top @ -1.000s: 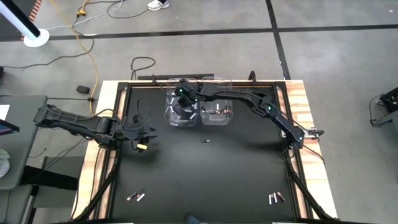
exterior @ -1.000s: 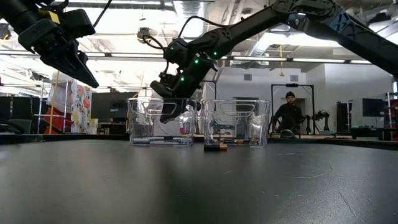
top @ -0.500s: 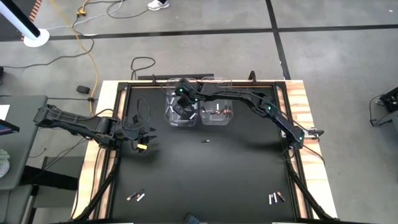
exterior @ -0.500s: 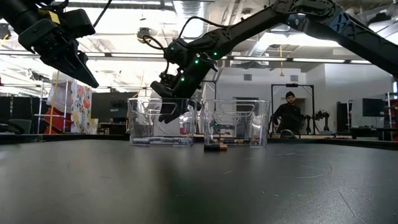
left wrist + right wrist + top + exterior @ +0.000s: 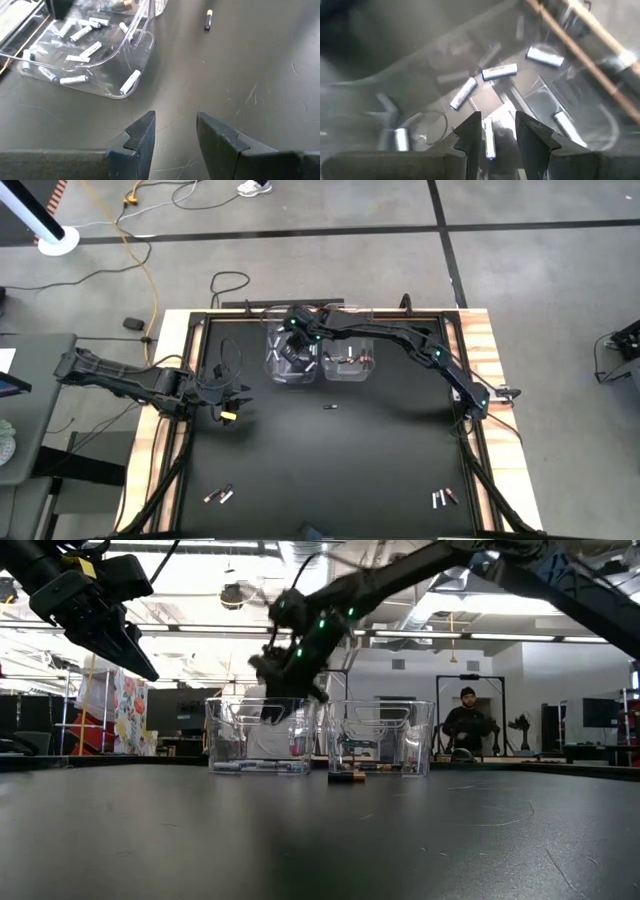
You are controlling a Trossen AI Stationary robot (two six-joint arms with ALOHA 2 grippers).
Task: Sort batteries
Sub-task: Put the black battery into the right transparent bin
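Nearest the front edge of the worktop (image 5: 300, 480), 2 small clusters of batteries wait: one at the front left (image 5: 218, 496), one at the front right (image 5: 443, 498). Farther in, a single dark battery (image 5: 329, 408) lies alone near the middle, its long axis running roughly across the worktop, left to right. The left tool (image 5: 230, 402) hangs above the left side, fingers parted with nothing between them. It looks the nearer arm for that lone battery, which lies to its right and slightly nearer the front edge. At the back stand 2 clear bins: the left bin (image 5: 283, 368) holds white batteries (image 5: 499, 71), the right bin (image 5: 349, 365) darker ones. The right tool (image 5: 287, 352) is over the left bin, fingers spread and holding nothing, a white battery lying loose just below them.
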